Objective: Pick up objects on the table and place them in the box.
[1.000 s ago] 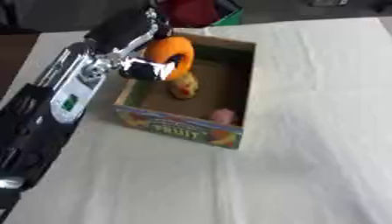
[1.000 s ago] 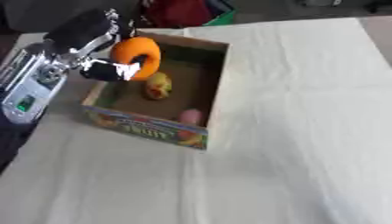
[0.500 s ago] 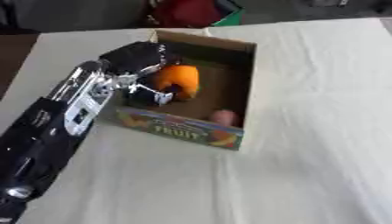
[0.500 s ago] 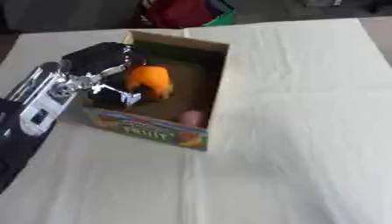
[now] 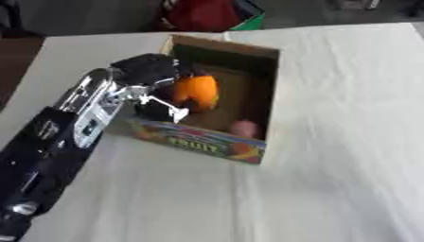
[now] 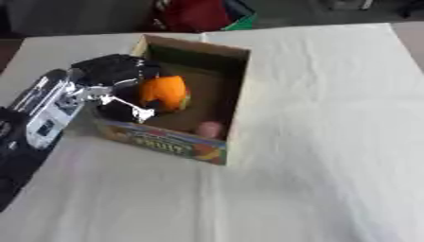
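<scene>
Left eye view showed your left hand (image 5: 153, 80) curled round the orange object (image 5: 196, 92), inside the box (image 5: 263, 94) above its floor. Released there, it could have dropped onto the yellow-red fruit, or your wrist might have snagged the near wall.

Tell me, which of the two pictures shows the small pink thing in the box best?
The left eye view: the pink thing sits close against the box front wall. The right eye view shows it too, also close against that wall and partly cut off.
</scene>
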